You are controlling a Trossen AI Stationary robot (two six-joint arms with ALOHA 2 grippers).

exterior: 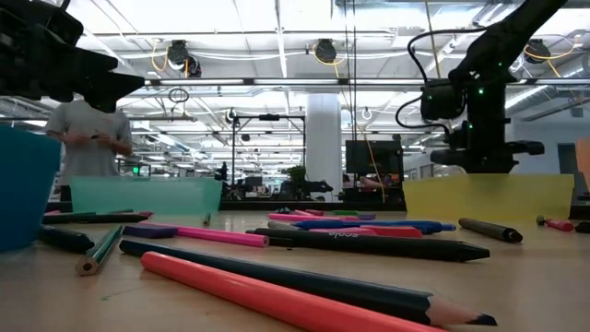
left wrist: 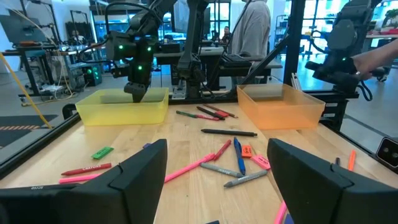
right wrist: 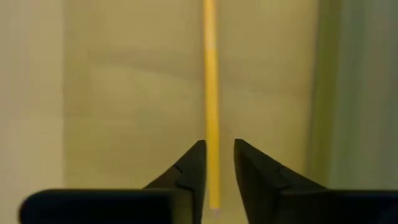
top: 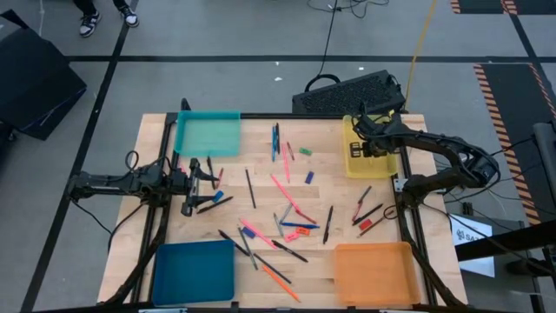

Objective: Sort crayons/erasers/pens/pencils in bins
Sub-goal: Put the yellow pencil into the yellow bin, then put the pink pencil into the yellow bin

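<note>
Right gripper is down inside the yellow bin at the far right corner of the table; wrist view shows its fingers narrowly parted with a thin yellow-orange pencil running in the gap between them. Whether the pads are touching the pencil or just off it cannot be told; the gap looks about pencil-wide. Pencil's long axis lies straight ahead of the gripper, in line with the fingers, extending away over the bin floor, so it also lies along the bin rather than across it. Judgement: this is the drop or the moment just around it, and the relation that matters is that the stick is aligned with the bin's floor and well within the walls, so a release should leave it flat inside. Left gripper hovers over the near-left part of the table just below the teal bin, fingers spread wide and empty. The loose pile of pens, pencils, crayons and erasers lies ahead of it toward table centre; blue eraser and black pen lie nearest its open fingers. For many of the scattered items the left arm is nearer; the right arm is closer to the few sticks beside the orange bin and the green and blue erasers near the yellow bin.
</note>
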